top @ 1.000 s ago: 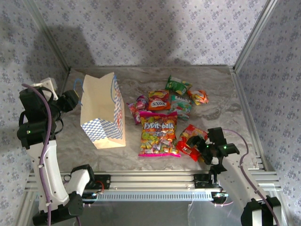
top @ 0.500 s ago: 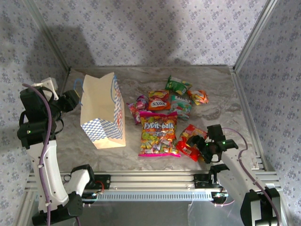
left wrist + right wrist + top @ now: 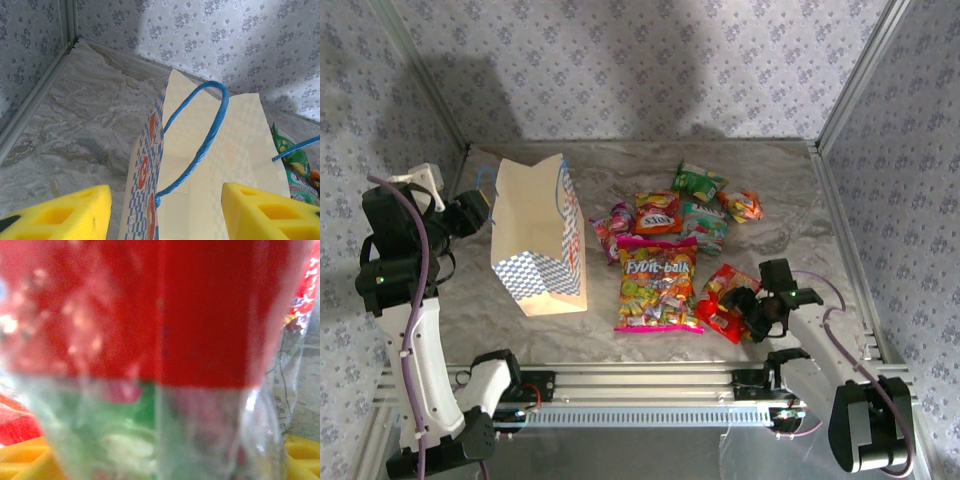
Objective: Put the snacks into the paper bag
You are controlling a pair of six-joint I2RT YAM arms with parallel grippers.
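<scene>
**Right gripper (image 3: 733, 304) straddles a red packet (image 3: 712, 306) at the near right of the table (image 3: 790, 195)**
Its jaws have not yet clamped the packet. The left gripper (image 3: 476, 212), fingers spread wide, faces the mouth of the paper bag (image 3: 535, 235), which stands at the left, apart from the other snacks (image 3: 658, 285).

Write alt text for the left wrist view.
A blue-handled tan paper bag stands upright with its open mouth up, seen between the spread yellow fingertips of the left tool. It rests on a grey marbled table, with floral-patterned walls behind.
</scene>
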